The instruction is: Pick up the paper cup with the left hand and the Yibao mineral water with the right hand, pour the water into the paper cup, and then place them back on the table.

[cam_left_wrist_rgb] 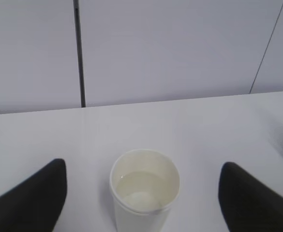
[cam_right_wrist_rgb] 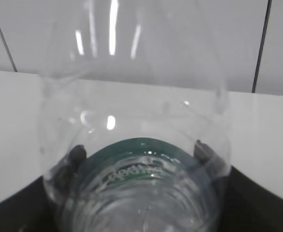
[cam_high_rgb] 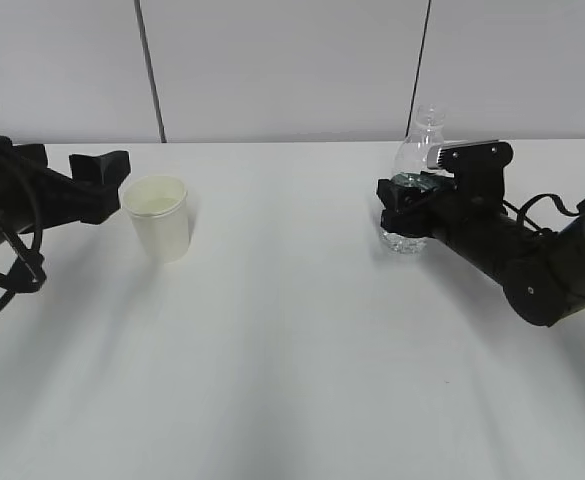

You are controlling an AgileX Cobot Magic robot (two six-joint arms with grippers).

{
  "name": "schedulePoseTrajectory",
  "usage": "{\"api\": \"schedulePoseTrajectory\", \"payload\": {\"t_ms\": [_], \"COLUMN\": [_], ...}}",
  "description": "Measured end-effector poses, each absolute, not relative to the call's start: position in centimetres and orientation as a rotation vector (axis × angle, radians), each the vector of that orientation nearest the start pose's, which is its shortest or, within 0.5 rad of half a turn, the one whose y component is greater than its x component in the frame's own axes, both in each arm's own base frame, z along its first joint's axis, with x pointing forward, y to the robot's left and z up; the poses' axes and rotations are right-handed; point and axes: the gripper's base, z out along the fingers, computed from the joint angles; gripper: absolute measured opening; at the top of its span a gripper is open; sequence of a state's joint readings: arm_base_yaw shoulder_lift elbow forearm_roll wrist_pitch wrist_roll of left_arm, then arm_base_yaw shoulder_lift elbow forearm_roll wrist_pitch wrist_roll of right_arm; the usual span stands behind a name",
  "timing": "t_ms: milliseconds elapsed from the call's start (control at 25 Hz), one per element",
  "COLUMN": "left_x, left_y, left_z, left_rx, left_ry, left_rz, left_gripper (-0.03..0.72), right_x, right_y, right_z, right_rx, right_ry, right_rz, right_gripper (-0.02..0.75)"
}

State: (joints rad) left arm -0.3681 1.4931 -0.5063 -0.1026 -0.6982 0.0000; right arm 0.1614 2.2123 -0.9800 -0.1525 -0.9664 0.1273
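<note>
White wall panels stand behind the white table. On it stands the Yibao mineral water, thin and easily crushed, gripped at the label by the right end effector. The paper cup, light, soft, holding water, stands just ahead of and below the spread fingers of the left end effector; best taken mid-wall.

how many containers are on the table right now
2. The paper cup stands upright on the left of the table, just ahead of and below the open fingers of the left hand. The Yibao mineral water stands upright on the right, gripped by the right hand. None seem hidden.
</note>
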Motion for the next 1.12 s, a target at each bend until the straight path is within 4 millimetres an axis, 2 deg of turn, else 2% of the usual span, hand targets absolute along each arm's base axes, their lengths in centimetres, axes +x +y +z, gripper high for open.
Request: {"api": "schedulePoseTrajectory", "payload": {"t_ms": [240,600,760,1120], "left_x": [25.5,25.5,25.5,25.5], "left_y": [-9.2,-9.2,-9.2,-9.2], "left_z": [22.0,21.9,21.8,21.8], "left_rx": [0.207,0.210,0.211,0.211], "left_ry": [1.764,1.781,1.783,1.784], "left_rz": [-0.273,-0.272,-0.272,-0.272], "left_gripper": [0.578,0.575,0.573,0.573], "right_x": [40.6,40.6,40.4,38.5], "right_y": [7.8,7.8,7.8,7.5], "right_z": [8.4,8.4,8.1,6.6], "right_rx": [-0.193,-0.198,-0.216,-0.245], "right_ry": [1.733,1.725,1.746,1.819], "right_rz": [0.262,0.265,0.260,0.239], "right_gripper": [0.502,0.613,0.619,0.619]}}
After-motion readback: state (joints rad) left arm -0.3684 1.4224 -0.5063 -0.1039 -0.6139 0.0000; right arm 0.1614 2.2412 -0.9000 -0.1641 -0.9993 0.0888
